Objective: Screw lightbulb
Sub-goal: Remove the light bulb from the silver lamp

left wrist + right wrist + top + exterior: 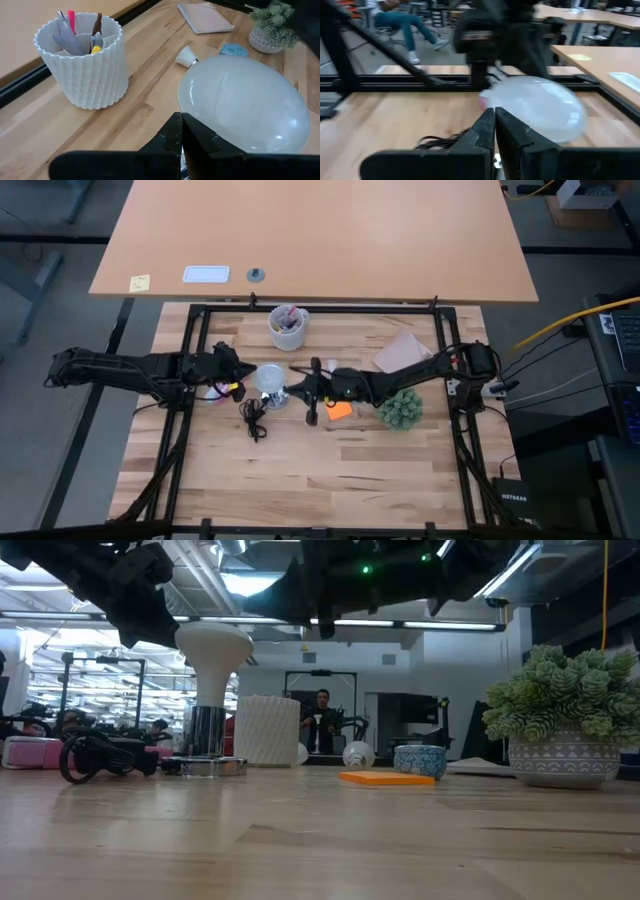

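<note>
Table edges: the butcher-block table [330, 480] is framed by black rails; its near half lies bare, with open room in front of both arms.
Crowded band: cup of pens [287, 327], notebook [402, 351], potted plant [400, 409] and orange sticky note [339, 410] ring the middle.
Lightbulb: the lightbulb [270, 378] stands upright at table centre, base down in the silver socket [207, 745], black cord [253, 418] coiled beside it.
Look: white frosted dome, tapering funnel-like to a narrow neck.
Left gripper: the left gripper [181, 131] is clenched empty, fingertips just beside the dome.
Right gripper: the right gripper [494, 122] is clenched empty, just beside the dome's opposite side.
</note>
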